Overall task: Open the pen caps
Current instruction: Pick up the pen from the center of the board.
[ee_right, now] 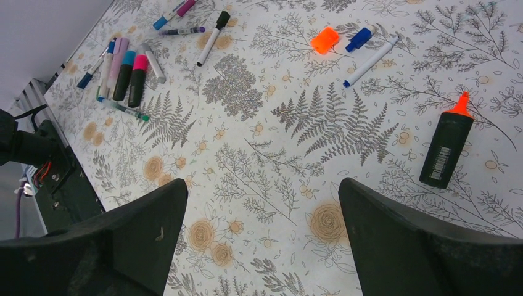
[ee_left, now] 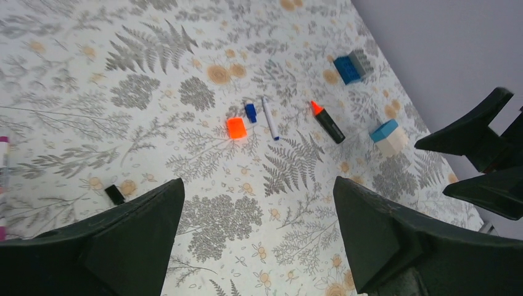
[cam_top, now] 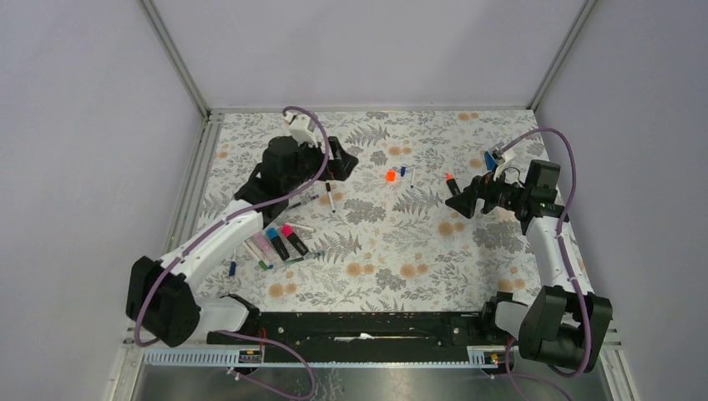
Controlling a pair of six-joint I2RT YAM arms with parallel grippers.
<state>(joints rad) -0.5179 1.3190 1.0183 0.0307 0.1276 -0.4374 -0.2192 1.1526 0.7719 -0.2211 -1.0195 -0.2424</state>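
Toward the far middle of the tabletop (cam_top: 376, 276) an orange cap (ee_left: 236, 127) lies loose. A small blue cap (ee_left: 250, 112) and a thin white pen (ee_left: 269, 118) lie just beside it. The black highlighter (ee_right: 448, 148) it likely belongs to rests apart, nearer the right edge, its orange tip bare. Both arms hover over this patch. The left gripper (ee_left: 257, 185) and the right gripper (ee_right: 262, 185) each have their jaws spread wide with nothing between them.

What remains, as I read it, sits near the left edge in a huddle of pens with caps on. Among them a blue-capped highlighter (ee_right: 125, 74) and a pink-capped highlighter (ee_right: 137, 80) lie side by side. A black-capped marker (ee_right: 211, 31) lies a little apart, toward the far edge.

For the next one I'd send the left gripper, which is closer. The two highlighters lie pressed together, so it should come at one from its free side. Pinching the barrel across its width, well away from the cap, leaves the cap exposed once the pen is lifted clear. The right gripper can then close on the cap alone and pull straight along the pen's length. A skewed pull would likely twist the barrel out of the other gripper. The marker, lying on its own, looks the easier pick.
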